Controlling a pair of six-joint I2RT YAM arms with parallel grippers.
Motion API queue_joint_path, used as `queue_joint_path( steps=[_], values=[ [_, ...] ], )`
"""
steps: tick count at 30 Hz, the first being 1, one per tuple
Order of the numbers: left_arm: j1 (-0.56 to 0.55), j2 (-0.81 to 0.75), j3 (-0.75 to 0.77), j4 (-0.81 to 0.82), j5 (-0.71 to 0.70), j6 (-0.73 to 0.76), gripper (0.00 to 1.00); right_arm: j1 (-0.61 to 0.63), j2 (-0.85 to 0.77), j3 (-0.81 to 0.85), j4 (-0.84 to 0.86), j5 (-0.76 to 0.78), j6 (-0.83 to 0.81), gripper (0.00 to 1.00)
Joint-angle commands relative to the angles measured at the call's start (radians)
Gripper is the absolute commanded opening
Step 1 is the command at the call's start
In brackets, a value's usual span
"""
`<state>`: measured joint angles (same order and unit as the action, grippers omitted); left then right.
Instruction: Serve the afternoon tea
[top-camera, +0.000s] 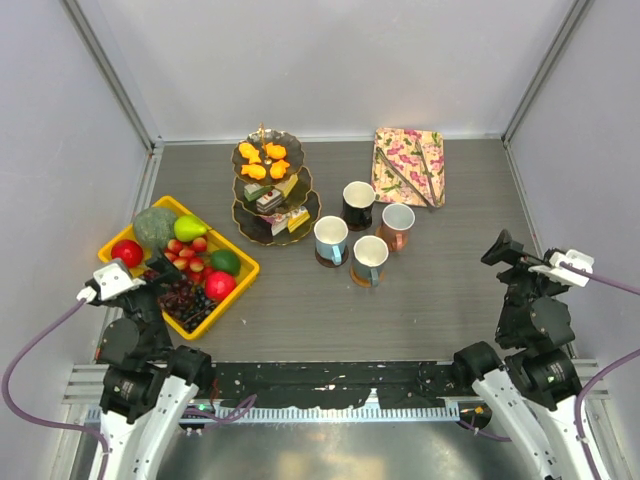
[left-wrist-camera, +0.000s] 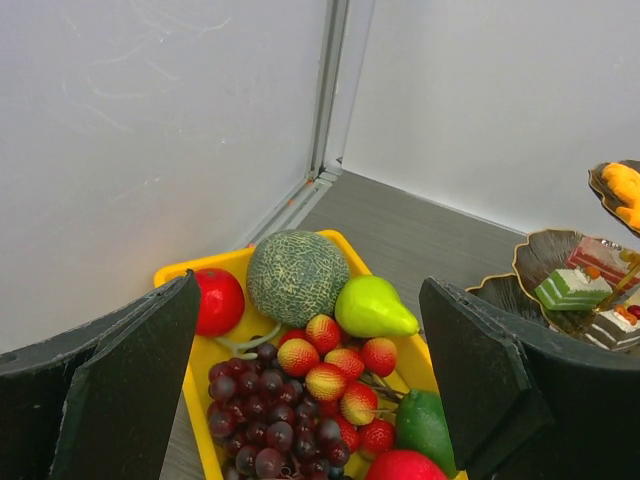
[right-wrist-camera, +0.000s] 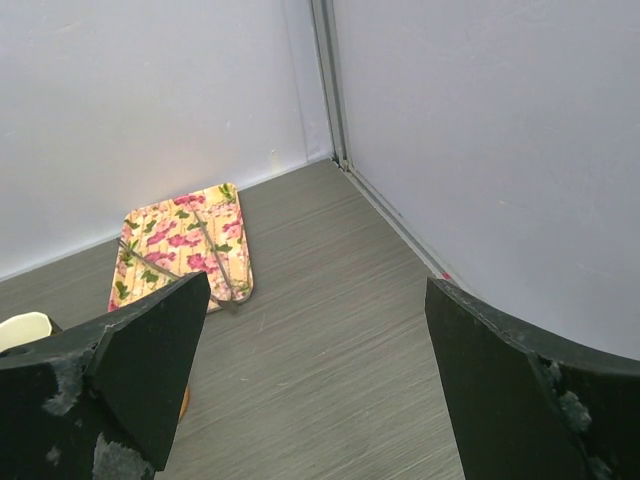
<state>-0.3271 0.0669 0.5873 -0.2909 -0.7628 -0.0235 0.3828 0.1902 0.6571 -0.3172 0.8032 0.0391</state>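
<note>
One dark three-tier stand (top-camera: 275, 195) with a gold handle stands at the far middle of the table (top-camera: 450, 300), close to the back wall. Its top tier holds small orange pastries (top-camera: 262, 160), roughly half a dozen, too small to count surely. The two lower tiers carry a few cake slices (top-camera: 270, 198). Four mugs cluster just right of the stand: black (top-camera: 358, 205), pinkish (top-camera: 397, 227), white (top-camera: 330, 241) and cream (top-camera: 369, 261), all upright. One floral mat (top-camera: 408, 165) lies beyond them at the back, with thin metal tongs (top-camera: 405, 178) on it. One yellow crate (top-camera: 237, 255) of fruit and vegetables sits at the left.

The left gripper (top-camera: 160, 268) hovers over the near part of the crate, fingers (left-wrist-camera: 130, 370) wide apart with nothing between them. The stand lies ahead and to its right, well apart, only its edge (left-wrist-camera: 560, 270) showing in the left wrist view. The right gripper (top-camera: 497, 248) hangs over bare table near the right wall, fingers (right-wrist-camera: 150, 350) spread just as wide and holding nothing. The mugs sit to its left, apart from it, and the mat (right-wrist-camera: 180, 255) lies ahead to the left.

Walls close the left, right and back edges. Bare table runs between the mugs and the arm bases, and along the whole right side
</note>
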Motion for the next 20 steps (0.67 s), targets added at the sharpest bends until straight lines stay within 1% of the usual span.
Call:
queue_joint_path(
  steps=[1,4,6,8,20],
  values=[
    [0.003,-0.044,-0.058,0.153,-0.046,-0.027,0.99,-0.001,-0.032,-0.042,0.147,0.037,-0.034,0.96],
    [0.019,-0.055,-0.075,0.164,-0.035,-0.046,0.99,-0.001,-0.041,-0.065,0.173,0.085,-0.067,0.96],
    [0.029,-0.055,-0.083,0.165,-0.041,-0.046,0.99,-0.001,-0.057,-0.073,0.181,0.083,-0.071,0.96],
    [0.039,-0.088,-0.084,0.165,-0.038,-0.047,0.99,-0.001,-0.063,-0.079,0.193,0.073,-0.076,0.96],
    [0.085,-0.079,-0.080,0.144,0.002,-0.075,0.99,-0.002,-0.054,-0.076,0.193,0.082,-0.065,0.96]
  ],
)
